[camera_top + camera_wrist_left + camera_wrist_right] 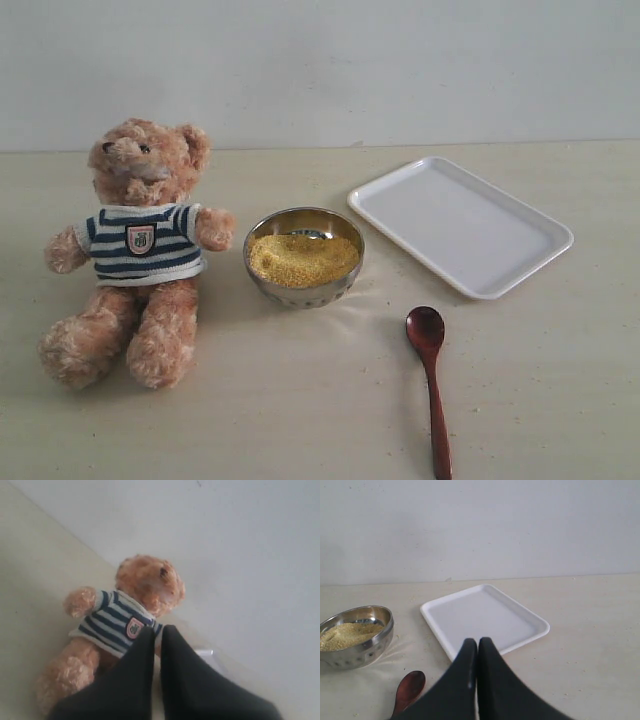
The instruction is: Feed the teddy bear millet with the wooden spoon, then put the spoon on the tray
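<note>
Exterior view: the teddy bear [140, 250] sits at the left of the desk [300, 400]. Beside it the millet [303, 258] fills a steel bowl [300, 292], then comes the tray [460, 225]. The wooden spoon [432, 390] lies flat, nearer the camera than the tray. It looks light, stiff and glossy, so likely slippery; pinch the thin handle mid-length. The left hand [157, 632] and right hand [478, 643] are clenched, empty.

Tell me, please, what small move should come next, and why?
Probably open the right fingers and lower them toward the handle of the wooden spoon. The spoon lies untouched on the table, on the right side near the tray, the millet is not yet scooped, and those fingers are shut and empty.
</note>
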You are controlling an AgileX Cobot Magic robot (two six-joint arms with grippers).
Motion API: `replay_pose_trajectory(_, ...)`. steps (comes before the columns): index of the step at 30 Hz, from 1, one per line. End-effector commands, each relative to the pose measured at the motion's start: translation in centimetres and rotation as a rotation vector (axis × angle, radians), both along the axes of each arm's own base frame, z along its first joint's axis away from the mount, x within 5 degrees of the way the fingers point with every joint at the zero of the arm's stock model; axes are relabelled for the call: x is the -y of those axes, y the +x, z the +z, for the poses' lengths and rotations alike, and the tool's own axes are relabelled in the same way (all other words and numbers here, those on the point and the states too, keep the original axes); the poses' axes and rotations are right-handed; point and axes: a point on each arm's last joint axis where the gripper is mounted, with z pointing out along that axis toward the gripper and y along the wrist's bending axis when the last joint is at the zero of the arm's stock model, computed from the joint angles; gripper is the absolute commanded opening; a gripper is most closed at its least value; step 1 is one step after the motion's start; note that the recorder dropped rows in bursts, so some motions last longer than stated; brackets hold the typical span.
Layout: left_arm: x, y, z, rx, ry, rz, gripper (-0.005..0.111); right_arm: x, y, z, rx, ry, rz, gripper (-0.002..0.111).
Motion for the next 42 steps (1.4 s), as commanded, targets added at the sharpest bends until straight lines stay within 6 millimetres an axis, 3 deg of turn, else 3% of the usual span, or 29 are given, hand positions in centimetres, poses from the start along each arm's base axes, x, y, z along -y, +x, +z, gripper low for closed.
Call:
replay_pose_trajectory(1,1.2,-0.3,1.2,-0.027,0.142,-0.153,0.005,0.0,0.0,0.1,0.008,-0.004,0.002,0.000)
replay_pose_trajectory(7,2.2,1.6,4.5,-0.049,0.268,-0.312,0.005,0.0,0.0,0.1,0.008,-0.004,0.002,0.000)
replay_pose_trajectory(13,2.1,6.8,6.7,-0.178,0.434,-0.417,0.005,0.0,0.0,0.1,0.008,-0.004,0.002,0.000)
replay_pose_trajectory(19,2.7,13.1,5.2,-0.437,0.416,-0.650,0.005,0.0,0.0,0.1,0.008,-0.004,0.002,0.000)
replay_pose_trajectory(21,2.8,14.3,4.0,-0.506,0.354,-0.682,0.005,0.0,0.0,0.1,0.008,-0.004,0.002,0.000)
replay_pose_trajectory(24,3.0,14.6,3.1,-0.561,0.323,-0.733,0.005,0.0,0.0,0.1,0.008,-0.004,0.002,0.000)
replay_pose_trajectory(27,3.1,14.2,2.9,-0.586,0.343,-0.777,0.018,0.0,0.0,0.1,0.008,-0.004,0.002,0.000)
replay_pose_trajectory(29,3.0,14.1,2.8,-0.603,0.365,-0.778,0.045,0.0,0.0,0.1,0.008,-0.004,0.002,0.000)
replay_pose_trajectory(30,2.8,14.3,2.7,-0.608,0.362,-0.737,0.070,0.0,0.0,0.1,0.008,-0.004,0.002,0.000)
replay_pose_trajectory(32,2.4,14.7,2.8,-0.590,0.373,-0.675,0.090,0.0,0.0,0.1,0.008,-0.004,0.002,0.000)
replay_pose_trajectory(42,0.6,17.0,1.7,-0.562,0.540,-0.487,0.089,0.0,0.0,0.1,0.008,-0.004,0.002,0.000)
